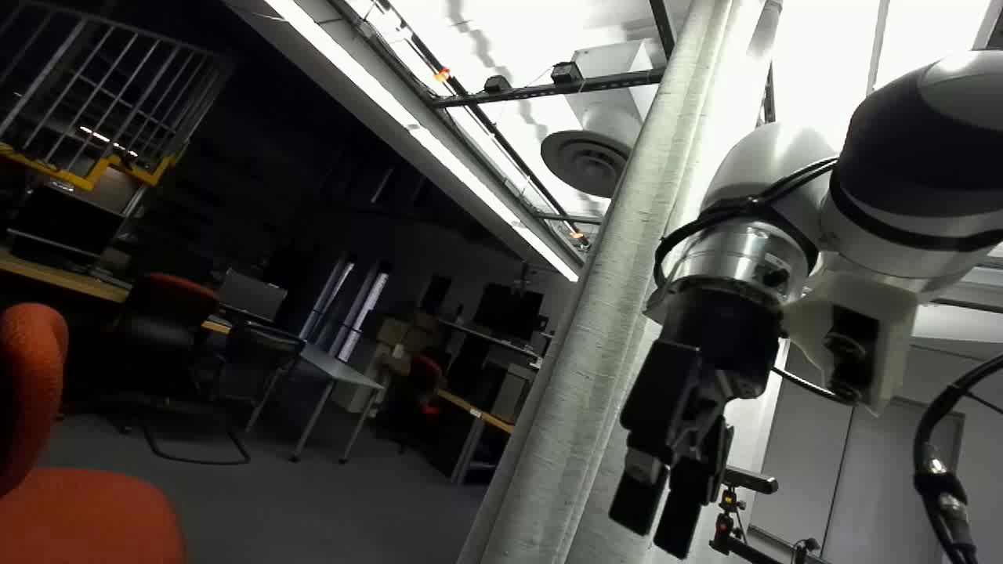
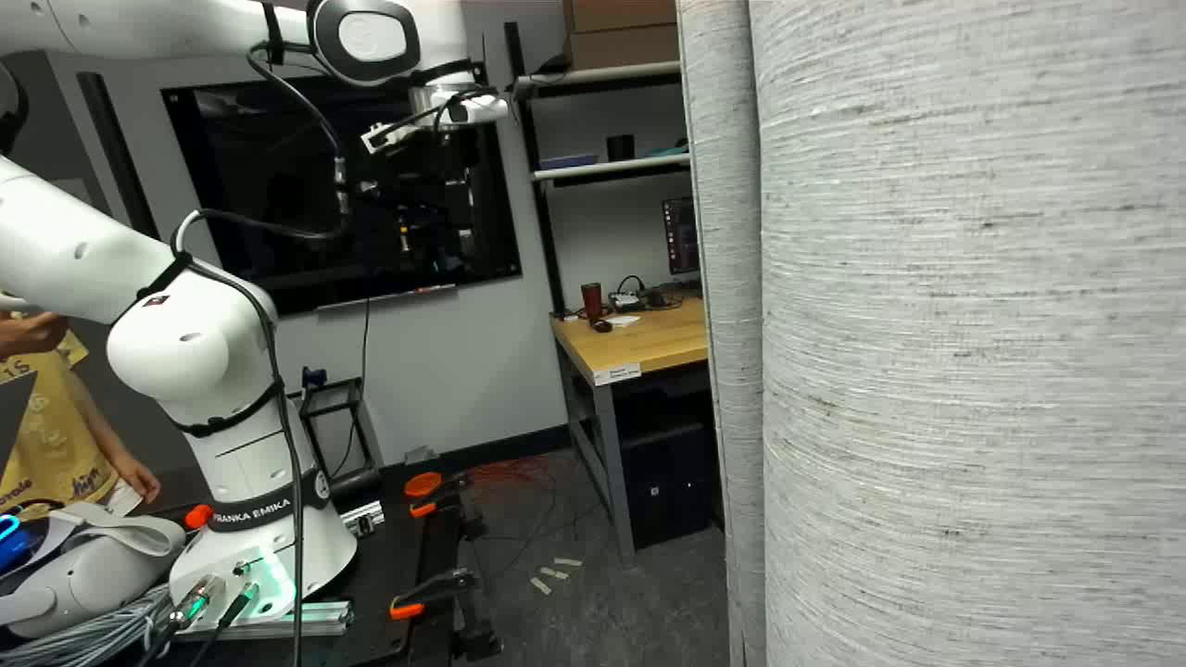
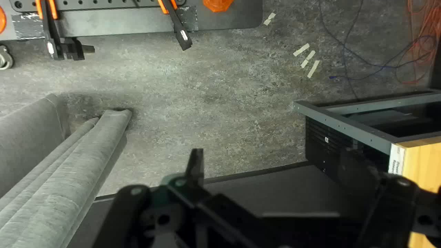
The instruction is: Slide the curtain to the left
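The curtain is a tall pale grey-white fabric with lengthwise folds. In an exterior view it runs as a slanting bunched column, and in an exterior view it fills the right side. In the wrist view the curtain hangs at the left, its lower end near the floor. My gripper is open in the wrist view, its fingers wide apart with nothing between them. It is beside the curtain and apart from it. In an exterior view the gripper points down and overlaps the curtain's edge; in an exterior view it is dark against the black screen.
A wooden-topped desk with a shelf stands by the wall, and it also shows in the wrist view. A black table with orange clamps lies at the top there. A person is behind the arm's base. An orange chair stands to the left of the curtain in an exterior view.
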